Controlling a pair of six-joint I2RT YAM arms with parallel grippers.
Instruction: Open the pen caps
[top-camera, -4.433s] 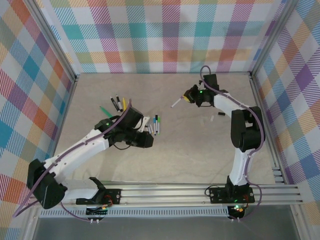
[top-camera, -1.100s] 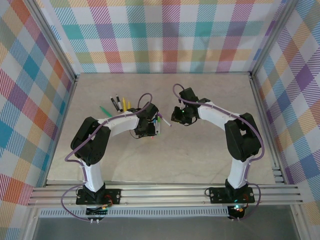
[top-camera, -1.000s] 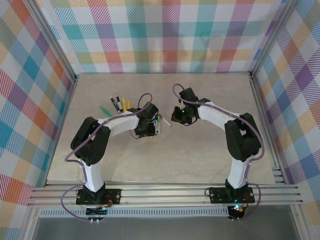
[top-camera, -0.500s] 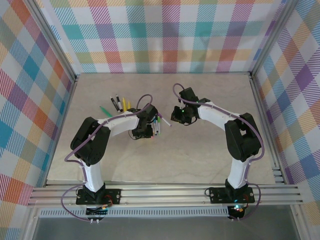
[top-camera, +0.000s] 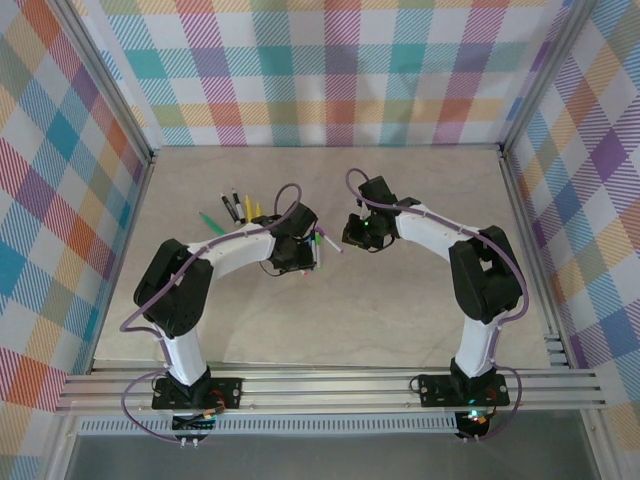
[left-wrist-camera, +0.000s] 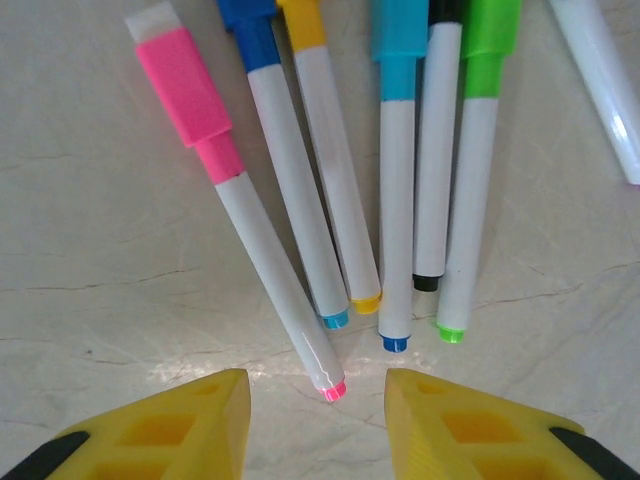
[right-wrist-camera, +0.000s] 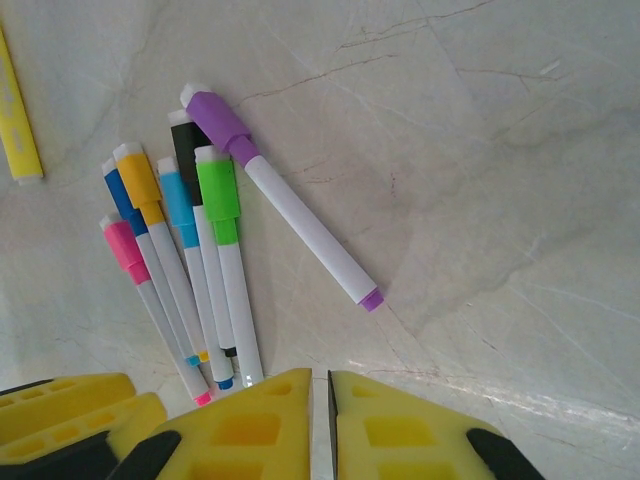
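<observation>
Near the counter's (top-camera: 400, 300) middle, my left jaws gape at the pink pen's (left-wrist-camera: 262, 250) tail. It's probably light and slick, so pinch barrel, pull cap (left-wrist-camera: 188, 85) — right jaws clenched, empty.

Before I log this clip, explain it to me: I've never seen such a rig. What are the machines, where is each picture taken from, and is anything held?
Two robot arms are bolted at the near edge of a table, each ending in a two-finger gripper with yellow fingers. The wide picture comes from a fixed camera above and behind them; each close-up comes from a camera on one wrist. On the table lie six capped marker pens side by side, with a purple pen beside them. The left gripper is open, its fingers either side of the pink pen's tail end, not gripping it. The right gripper is shut and holds nothing.
</observation>
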